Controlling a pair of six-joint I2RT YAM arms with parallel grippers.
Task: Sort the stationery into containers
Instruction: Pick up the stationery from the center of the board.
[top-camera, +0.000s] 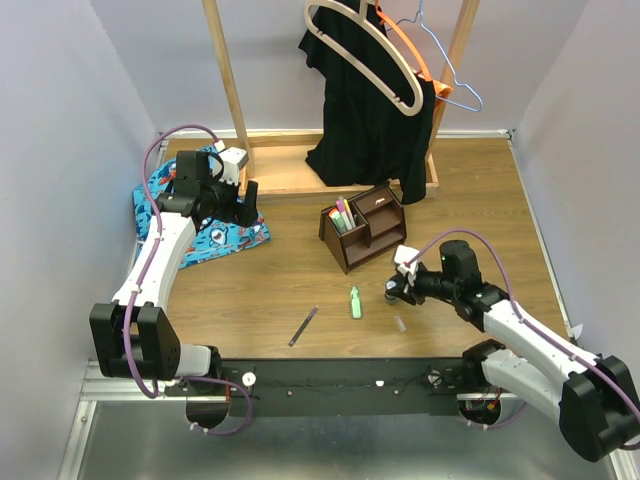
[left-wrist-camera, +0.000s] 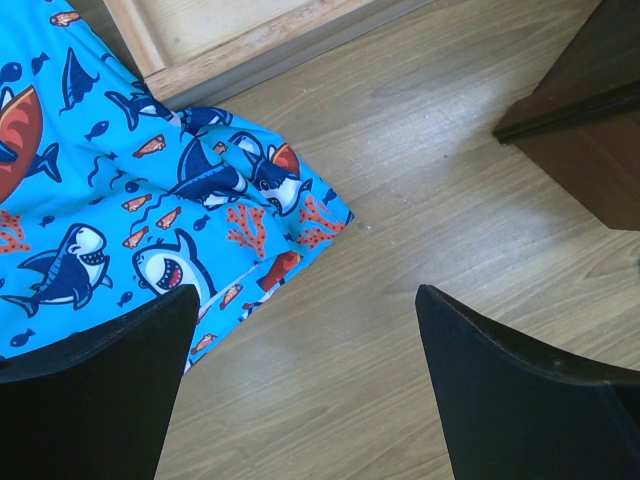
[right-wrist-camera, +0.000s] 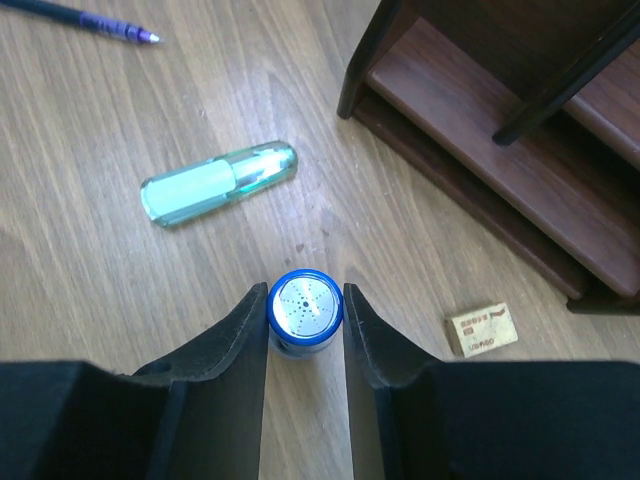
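My right gripper (right-wrist-camera: 305, 292) is shut on the small blue bottle (right-wrist-camera: 305, 308), which stands upright with one finger pressed to each side of its cap. In the top view this gripper (top-camera: 393, 291) is low over the table, in front of the dark brown organizer (top-camera: 365, 225). A pale green marker (right-wrist-camera: 215, 184) lies to the left, a thin purple pen (right-wrist-camera: 90, 18) lies farther left, and a tan eraser (right-wrist-camera: 481, 330) lies to the right. Several markers (top-camera: 342, 214) stand in the organizer's left slot. My left gripper (left-wrist-camera: 305, 295) hangs open over bare wood beside the cloth.
A blue shark-patterned cloth (left-wrist-camera: 120, 200) lies at the far left under the left arm. The light wooden rack base (left-wrist-camera: 230, 50) runs along the back, with a black garment (top-camera: 365, 110) and hangers on the rack. The organizer's corner (left-wrist-camera: 590, 130) shows in the left wrist view.
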